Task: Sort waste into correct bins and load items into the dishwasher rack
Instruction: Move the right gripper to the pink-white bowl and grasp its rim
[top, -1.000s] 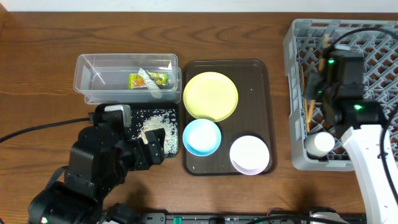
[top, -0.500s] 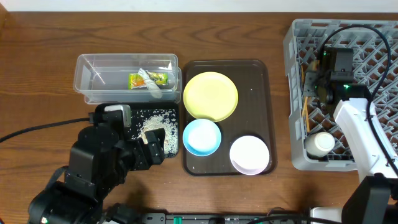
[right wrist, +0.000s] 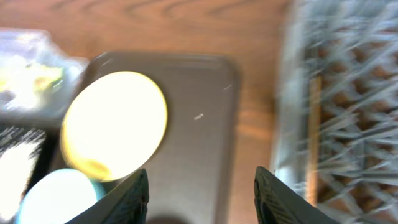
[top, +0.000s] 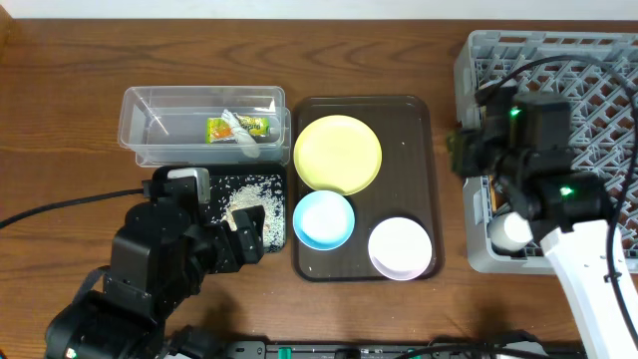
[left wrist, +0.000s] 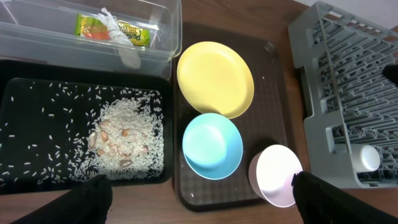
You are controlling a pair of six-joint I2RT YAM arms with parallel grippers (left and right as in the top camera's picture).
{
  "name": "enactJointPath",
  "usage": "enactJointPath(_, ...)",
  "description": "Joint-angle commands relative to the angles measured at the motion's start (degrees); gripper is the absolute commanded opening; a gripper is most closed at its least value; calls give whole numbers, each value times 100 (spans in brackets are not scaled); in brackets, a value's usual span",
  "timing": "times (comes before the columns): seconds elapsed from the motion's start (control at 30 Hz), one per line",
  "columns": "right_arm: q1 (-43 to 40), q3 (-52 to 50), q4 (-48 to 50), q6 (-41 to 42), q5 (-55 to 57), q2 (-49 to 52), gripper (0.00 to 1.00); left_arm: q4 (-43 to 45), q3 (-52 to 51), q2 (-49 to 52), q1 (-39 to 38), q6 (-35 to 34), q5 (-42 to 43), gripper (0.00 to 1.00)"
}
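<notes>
Wooden chopsticks (right wrist: 314,124) lie in the rack (right wrist: 354,74), beside the right hand (right wrist: 200,183).

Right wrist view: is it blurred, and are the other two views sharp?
Right wrist view: blurred all over, the yellow plate washed out almost to white, the rack lattice smeared. Left wrist view: sharp, single rice grains distinct. Overhead view: sharp and evenly lit, the brown tray with a crisp edge.

Bright, even light from above; soft shadows. Crisp in overhead, left wrist views. Heavy motion blur at right wrist; yellow plate (right wrist: 115,124) overexposed.
</notes>
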Motion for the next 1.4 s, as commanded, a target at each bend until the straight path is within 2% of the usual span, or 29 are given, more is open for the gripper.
enactJointPath(0.0,570,59,-240,378,-317,35,51,-11,48,2,-28,33,-52,94)
enactJointPath(0.17,1154,57,-511,380,-236,153,54,-11,48,2,-28,33,-52,94)
enactJointPath(0.3,1355,57,-612,380,-293,164,73,-11,48,2,-28,33,-50,94)
enactJointPath(0.43,1370,57,-608,378,-627,164,98,-11,48,2,-28,33,-50,94)
enactJointPath(0.57,1370,57,-634,378,-710,164,99,-11,48,2,-28,33,-50,94)
enactJointPath(0.63,1364,57,-743,378,-662,164,99,-11,48,2,-28,33,-52,94)
enactJointPath(0.77,1360,26,-1207,704,-175,197,80,-11,48,2,-28,33,-52,94)
enactJointPath(0.9,1360,-170,-1587,896,81,210,73,-11,48,2,-28,33,-52,94)
enactJointPath(0.97,1360,-229,-1744,922,199,212,64,-11,48,2,-28,33,-52,94)
enactJointPath(1.07,1360,-389,-1982,1438,909,212,59,-11,48,2,-28,33,-50,94)
enactJointPath(1.27,1366,-1099,-1814,1781,1008,212,47,-11,48,2,-28,33,-52,94)
enactJointPath(1.37,1370,-1596,-1460,1792,896,212,45,-11,48,2,-28,33,-52,94)
